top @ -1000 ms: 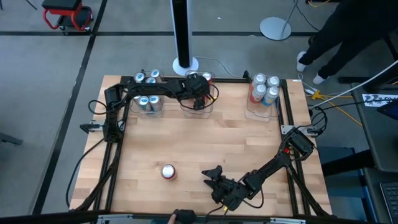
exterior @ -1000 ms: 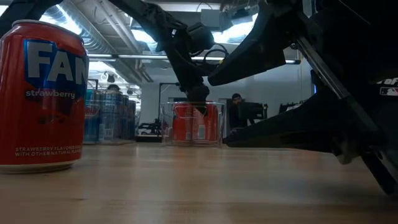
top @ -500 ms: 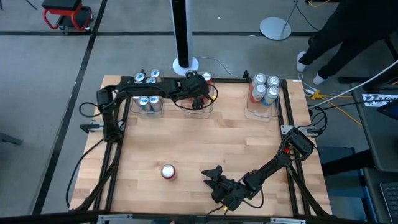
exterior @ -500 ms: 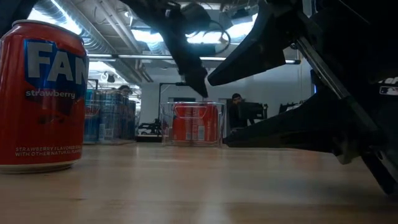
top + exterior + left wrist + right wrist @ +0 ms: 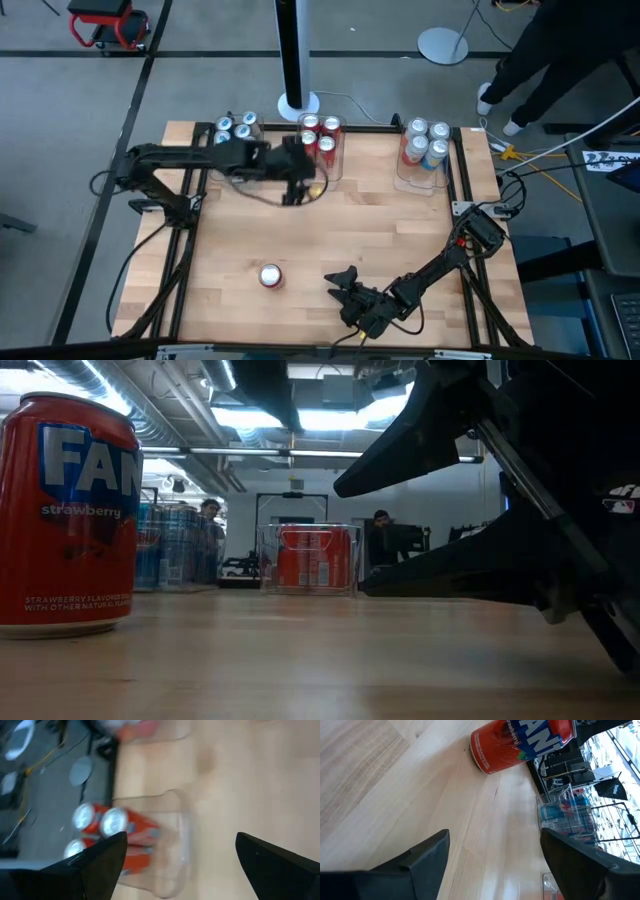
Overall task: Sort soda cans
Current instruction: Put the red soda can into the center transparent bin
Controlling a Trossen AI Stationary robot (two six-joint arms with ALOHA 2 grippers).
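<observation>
While one red can (image 5: 270, 276) waits alone on the desk (image 5: 380, 230), we are between picks.
Our left fingers (image 5: 300, 187) hang released and empty beside the middle bin (image 5: 322, 140) of red cans; our right fingers (image 5: 345, 290), spread wide, rest near the stray can, which we judge needs grasping next.

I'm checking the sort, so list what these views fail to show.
- Blue cans in the left bin: the left arm crosses the bin in the high view, so the count is unclear.
- Red cans in the middle bin: motion blur in the left wrist view hides their labels.
- Lone red can: cut off by the low view's left edge.
- Cans in the right bin: the right arm blocks them in the low view.
</observation>
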